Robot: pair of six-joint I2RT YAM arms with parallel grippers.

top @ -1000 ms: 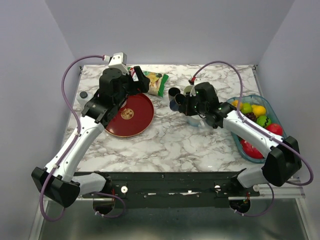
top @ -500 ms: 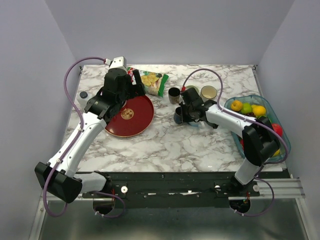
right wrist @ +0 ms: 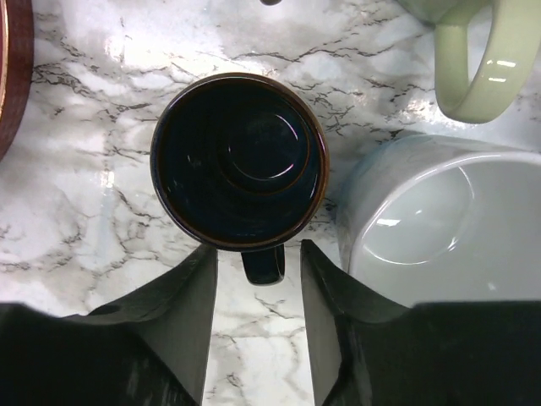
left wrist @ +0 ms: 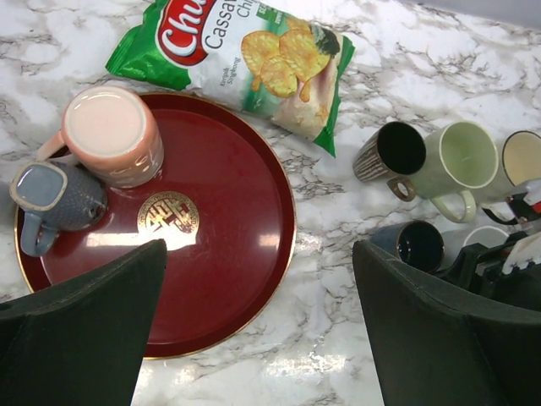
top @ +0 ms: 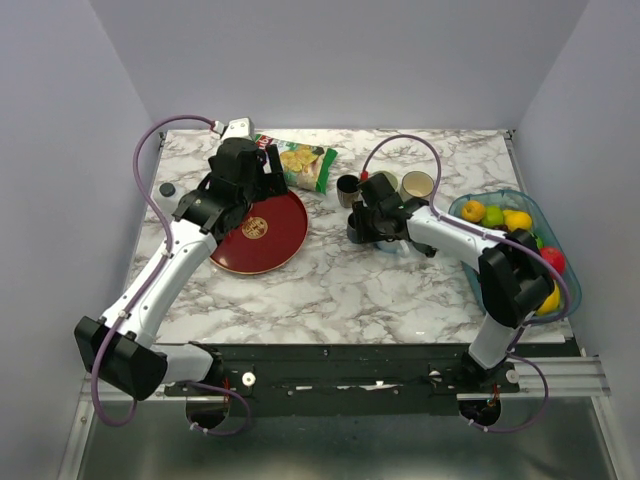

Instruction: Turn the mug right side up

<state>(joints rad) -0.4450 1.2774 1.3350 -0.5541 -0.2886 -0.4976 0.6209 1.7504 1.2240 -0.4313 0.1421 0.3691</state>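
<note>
One dark mug [right wrist: 239, 161] stands mouth-up near the middle of the surface [top: 330, 290], its handle between the slightly parted fingers of the right claw [right wrist: 258, 254]. Turning looks done, so the next move is likely lifting clear without clipping the handle; the left claw [left wrist: 259, 249] hangs wide, empty.

Changes for your log:
1. Right arm [top: 450, 232]: now folded, with the elbow drawn in over the basket [top: 500, 193]. A second ago it stretched across the fruit.
2. Right tool [right wrist: 258, 254]: moved down. It sits low over the dark mug [right wrist: 239, 161], fingers parted either side of the handle.
3. Pale green mug [left wrist: 463, 156] and beige mug [left wrist: 524, 156]: uncovered since the arm swung aside.
4. Left arm [top: 165, 275]: edged slightly rightward.
</note>
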